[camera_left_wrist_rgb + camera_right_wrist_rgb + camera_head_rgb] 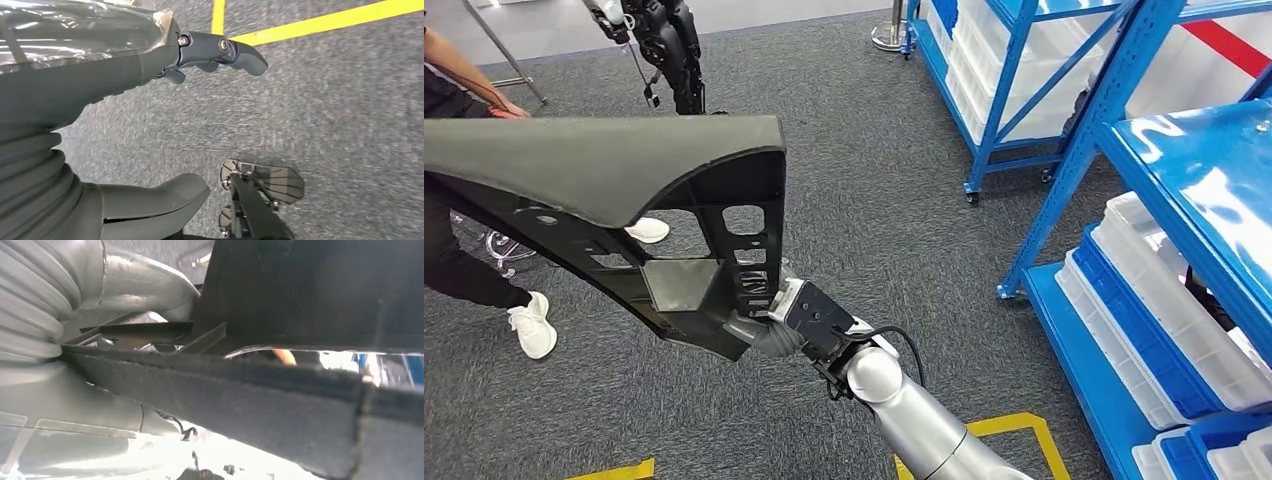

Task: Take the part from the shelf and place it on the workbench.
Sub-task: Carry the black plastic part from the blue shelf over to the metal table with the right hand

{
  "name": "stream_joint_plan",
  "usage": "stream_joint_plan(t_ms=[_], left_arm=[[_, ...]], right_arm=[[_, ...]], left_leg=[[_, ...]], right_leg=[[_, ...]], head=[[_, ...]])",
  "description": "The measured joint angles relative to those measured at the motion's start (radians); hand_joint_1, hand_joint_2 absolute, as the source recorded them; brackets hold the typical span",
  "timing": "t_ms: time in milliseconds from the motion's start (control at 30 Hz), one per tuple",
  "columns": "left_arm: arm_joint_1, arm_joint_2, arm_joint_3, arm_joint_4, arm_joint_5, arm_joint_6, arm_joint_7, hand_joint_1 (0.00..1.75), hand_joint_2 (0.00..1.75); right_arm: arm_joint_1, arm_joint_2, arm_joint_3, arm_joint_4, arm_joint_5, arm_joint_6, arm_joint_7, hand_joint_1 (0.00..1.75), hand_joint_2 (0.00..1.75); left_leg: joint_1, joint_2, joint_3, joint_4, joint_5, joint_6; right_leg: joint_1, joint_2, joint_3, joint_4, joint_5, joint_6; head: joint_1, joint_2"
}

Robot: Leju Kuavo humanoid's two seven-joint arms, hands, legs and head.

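The part [614,190] is a long dark grey moulded panel with ribbed cut-outs, held up in the air over the carpet and stretching to the left in the head view. My right hand [769,325] grips its lower end, the silver arm coming up from below. Seen from the right wrist, the part's felt-lined edge [240,390] runs across the picture with my right hand [125,280] clamped around it. My left hand [150,125] hangs over the grey carpet with its fingers [235,52] apart and nothing in it.
Blue shelving [1184,190] with white and blue bins stands on the right, a second blue rack [1014,70] behind it. A person in dark trousers and white shoes [532,325] sits at the left behind the part. Yellow floor tape [1014,430] marks the carpet near me.
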Motion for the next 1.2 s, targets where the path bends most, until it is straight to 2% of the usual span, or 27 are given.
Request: stream_joint_plan(t_ms=[33,67,133,167,200,267,333,400,467,500,533,567,600,633,667,700,767,800,833,900,933,967,1000,1033,1067,1133,1200], left_arm=[[0.001,0.0,0.0,0.0,-0.001,0.0,0.0,0.0,1.75],[0.002,0.0,0.0,0.0,-0.004,0.0,0.0,0.0,1.75],[0.0,0.0,0.001,0.0,-0.008,-0.002,0.0,0.0,1.75],[-0.001,0.0,0.001,0.0,-0.011,-0.002,-0.001,0.0,1.75],[-0.002,0.0,0.001,0.0,-0.013,-0.003,-0.002,0.0,1.75],[-0.001,0.001,0.001,0.0,-0.017,-0.003,-0.002,0.0,1.75],[-0.002,0.0,0.001,0.0,-0.019,-0.003,-0.003,0.0,1.75],[-0.006,-0.001,0.002,0.0,-0.021,-0.005,-0.003,0.0,1.75],[-0.008,-0.003,0.002,0.0,-0.021,-0.007,-0.003,0.0,1.75],[-0.007,-0.004,0.003,0.0,-0.021,-0.008,-0.003,0.0,1.75],[-0.005,-0.004,0.003,0.0,-0.021,-0.008,-0.002,0.0,1.75],[-0.005,-0.004,0.004,0.0,-0.021,-0.009,-0.002,0.0,1.75],[-0.004,-0.004,0.004,0.0,-0.021,-0.009,-0.002,0.0,1.75],[-0.004,-0.004,0.004,0.0,-0.021,-0.009,-0.002,0.0,1.75],[-0.004,-0.003,0.005,0.0,-0.021,-0.009,-0.002,0.0,1.75],[-0.003,-0.003,0.005,0.0,-0.021,-0.009,-0.002,0.0,1.75],[0.001,-0.002,0.005,0.0,-0.021,-0.008,-0.002,0.0,1.75],[0.003,-0.002,0.005,0.0,-0.021,-0.008,-0.002,0.0,1.75],[0.004,-0.001,0.005,0.0,-0.021,-0.008,-0.002,0.0,1.75],[0.003,-0.002,0.005,0.0,-0.022,-0.008,-0.002,0.0,1.75],[0.002,-0.002,0.004,0.0,-0.022,-0.008,-0.001,0.0,1.75],[0.002,-0.002,0.004,0.0,-0.022,-0.008,0.0,0.0,1.75],[0.003,-0.003,0.005,0.0,-0.022,-0.008,0.001,0.0,1.75],[0.004,-0.003,0.005,0.0,-0.022,-0.008,0.002,0.0,1.75],[0.004,-0.003,0.005,0.0,-0.023,-0.008,0.004,0.0,1.75],[0.004,-0.002,0.005,0.0,-0.024,-0.008,0.007,0.0,1.75],[0.001,-0.002,0.005,0.0,-0.025,-0.007,0.009,0.0,1.75]], right_arm=[[0.0,0.001,0.0,0.0,0.0,0.0,0.0,1.75,1.75],[0.0,0.002,0.0,0.0,0.001,0.0,0.0,1.75,1.75],[0.001,0.003,-0.001,-0.003,0.001,-0.002,0.0,1.75,1.75],[0.002,0.004,-0.002,-0.005,0.0,-0.003,-0.001,1.75,1.75],[0.004,0.004,-0.003,-0.006,0.0,-0.004,-0.001,1.75,1.75],[0.008,0.006,-0.005,-0.01,0.001,-0.005,-0.001,1.75,1.75],[0.01,0.007,-0.006,-0.016,0.001,-0.009,-0.003,1.75,1.75],[0.016,0.0,-0.008,-0.021,0.001,-0.013,-0.004,1.75,1.75],[0.029,-0.009,-0.011,-0.022,0.004,-0.016,-0.005,1.75,1.75],[0.035,-0.012,-0.013,-0.022,0.005,-0.017,-0.005,1.75,1.75],[0.038,-0.014,-0.014,-0.022,0.006,-0.017,-0.005,1.75,1.75],[0.04,-0.015,-0.014,-0.023,0.006,-0.017,-0.005,1.75,1.75],[0.04,-0.015,-0.015,-0.024,0.006,-0.017,-0.005,1.75,1.75],[0.04,-0.015,-0.014,-0.025,0.006,-0.018,-0.005,1.75,1.75],[0.04,-0.016,-0.014,-0.026,0.007,-0.018,-0.004,1.75,1.75],[0.041,-0.016,-0.014,-0.028,0.007,-0.018,-0.004,1.75,1.75],[0.042,-0.013,-0.015,-0.032,0.007,-0.019,-0.005,1.75,1.75],[0.042,-0.01,-0.015,-0.034,0.007,-0.019,-0.005,1.75,1.75],[0.041,-0.008,-0.016,-0.036,0.007,-0.019,-0.005,1.75,1.75],[0.041,-0.006,-0.017,-0.039,0.009,-0.019,-0.005,1.75,1.75],[0.042,-0.006,-0.018,-0.04,0.01,-0.019,-0.005,1.75,1.75],[0.043,-0.006,-0.019,-0.04,0.011,-0.019,-0.005,1.75,1.75],[0.044,-0.007,-0.019,-0.04,0.012,-0.019,-0.005,1.75,1.75],[0.045,-0.006,-0.02,-0.04,0.012,-0.019,-0.005,1.75,1.75],[0.045,-0.006,-0.02,-0.041,0.012,-0.019,-0.005,1.75,1.75],[0.045,-0.005,-0.021,-0.041,0.012,-0.019,-0.005,1.75,1.75],[0.044,-0.005,-0.024,-0.041,0.012,-0.019,-0.005,1.75,1.75]], left_leg=[[-0.001,0.003,0.014,-0.029,0.023,0.004],[-0.003,0.012,0.047,-0.093,0.058,0.011],[-0.017,0.061,0.119,-0.224,0.105,0.027],[-0.025,0.079,0.139,-0.261,0.113,0.034],[-0.032,0.087,0.145,-0.275,0.111,0.038],[-0.033,0.062,0.151,-0.288,0.116,0.045],[-0.025,0.038,0.169,-0.311,0.126,0.053],[-0.02,0.01,0.18,-0.321,0.132,0.058],[-0.016,-0.024,0.18,-0.321,0.132,0.059],[-0.015,-0.042,0.18,-0.32,0.131,0.058],[-0.012,-0.059,0.181,-0.318,0.13,0.056],[-0.008,-0.076,0.181,-0.314,0.127,0.051],[-0.005,-0.09,0.18,-0.307,0.122,0.044],[-0.003,-0.104,0.176,-0.297,0.116,0.036],[-0.002,-0.115,0.171,-0.29,0.112,0.028],[-0.002,-0.122,0.166,-0.286,0.109,0.022],[0.0,-0.13,0.161,-0.285,0.109,0.016],[-0.001,-0.115,0.158,-0.28,0.106,0.013],[-0.002,-0.088,0.149,-0.261,0.095,0.009],[-0.003,-0.025,0.1,-0.163,0.046,0.002],[-0.001,-0.009,0.063,-0.094,0.017,-0.001],[0.001,-0.002,0.029,-0.034,-0.002,-0.003],[0.003,0.0,0.008,-0.002,-0.006,-0.003],[0.003,0.001,0.008,-0.011,0.011,-0.002],[0.002,0.005,0.028,-0.054,0.04,0.001],[-0.006,0.045,0.101,-0.193,0.102,0.012],[-0.017,0.078,0.143,-0.273,0.12,0.021]], right_leg=[[0.002,-0.012,0.002,0.0,-0.002,-0.002],[0.004,-0.024,0.005,0.0,-0.005,-0.004],[0.009,-0.043,0.012,-0.002,-0.011,-0.003],[0.011,-0.052,0.014,-0.003,-0.013,0.0],[0.012,-0.061,0.017,-0.005,-0.016,0.003],[0.012,-0.075,0.023,-0.009,-0.02,0.011],[0.011,-0.035,0.018,0.015,-0.034,0.014],[0.008,0.022,-0.029,0.114,-0.073,0.01],[0.006,0.037,-0.1,0.235,-0.11,0.011],[0.003,0.038,-0.119,0.256,-0.108,0.019],[0.0,0.039,-0.119,0.237,-0.089,0.031],[-0.005,0.044,-0.097,0.178,-0.056,0.045],[-0.011,0.06,-0.069,0.109,-0.023,0.058],[-0.016,0.075,-0.042,0.05,0.003,0.063],[-0.018,0.086,-0.025,0.014,0.018,0.062],[-0.017,0.092,-0.02,0.003,0.022,0.054],[-0.015,0.078,-0.019,0.003,0.024,0.037],[-0.016,0.071,-0.018,0.002,0.025,0.031],[-0.017,0.062,-0.016,0.0,0.025,0.025],[-0.016,0.041,-0.012,-0.001,0.022,0.013],[-0.013,0.028,-0.011,-0.001,0.02,0.008],[-0.011,0.015,-0.011,-0.001,0.018,0.006],[-0.009,0.001,-0.01,-0.001,0.016,0.003],[-0.008,-0.011,-0.009,-0.001,0.014,0.002],[-0.007,-0.022,-0.006,-0.001,0.011,0.002],[-0.003,-0.044,0.002,-0.002,0.004,0.006],[0.002,-0.063,0.009,-0.004,-0.002,0.013]], head=[[0.0,0.0],[0.0,0.0],[0.0,0.0],[0.0,0.0],[0.001,0.0],[0.0,0.0],[0.001,0.0],[0.002,0.0],[0.002,0.0],[0.002,0.0],[0.002,0.0],[0.002,0.0],[0.003,0.0],[0.003,0.0],[0.003,0.0],[0.003,0.0],[0.003,0.0],[0.002,0.0],[0.0,0.0],[-0.004,0.0],[-0.005,0.0],[-0.005,0.0],[-0.005,0.0],[-0.005,0.0],[-0.005,0.0],[-0.005,0.0],[-0.005,0.0]])
